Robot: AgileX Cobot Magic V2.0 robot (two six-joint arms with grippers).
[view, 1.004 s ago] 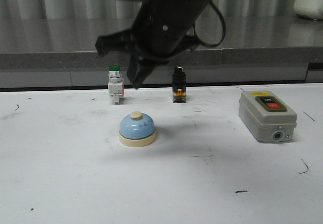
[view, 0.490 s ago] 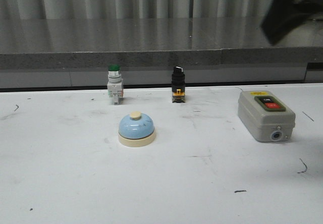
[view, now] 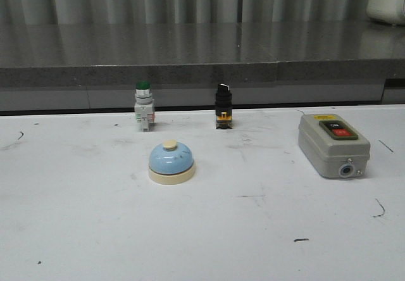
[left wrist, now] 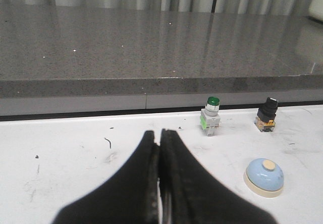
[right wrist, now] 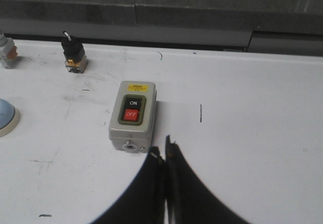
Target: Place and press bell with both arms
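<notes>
Front view: the bell [view: 171, 162] sits upright on the white table [view: 209, 230], just left of frame centre, cream button on top, nothing touching it. Behind it, toward the upper left of the table, stands the green-capped push button [view: 143, 106]; to its right, near the middle of the back edge, the black selector switch [view: 223, 106]. The grey switch box [view: 333, 145] lies at the right of the frame, well apart from the bell.

Change since the earlier frames: a second ago a dark arm filled the upper centre of the front view, its gripper hanging above the bell; half a second ago only a dark blur remained in the upper right corner. Now no arm shows in the front view at all. The bell, both small switches and the box sit where they were.

Left wrist view: the left gripper [left wrist: 159, 138] has its fingers pressed together, nothing between them, low at frame centre over bare table. The bell [left wrist: 264, 176] shows at lower right, apart from the fingers.

Right wrist view: the right gripper [right wrist: 162, 151] is likewise closed and empty, its tips just beside the near end of the switch box [right wrist: 132, 115]. A sliver of the bell [right wrist: 7, 117] shows at the left edge.
</notes>
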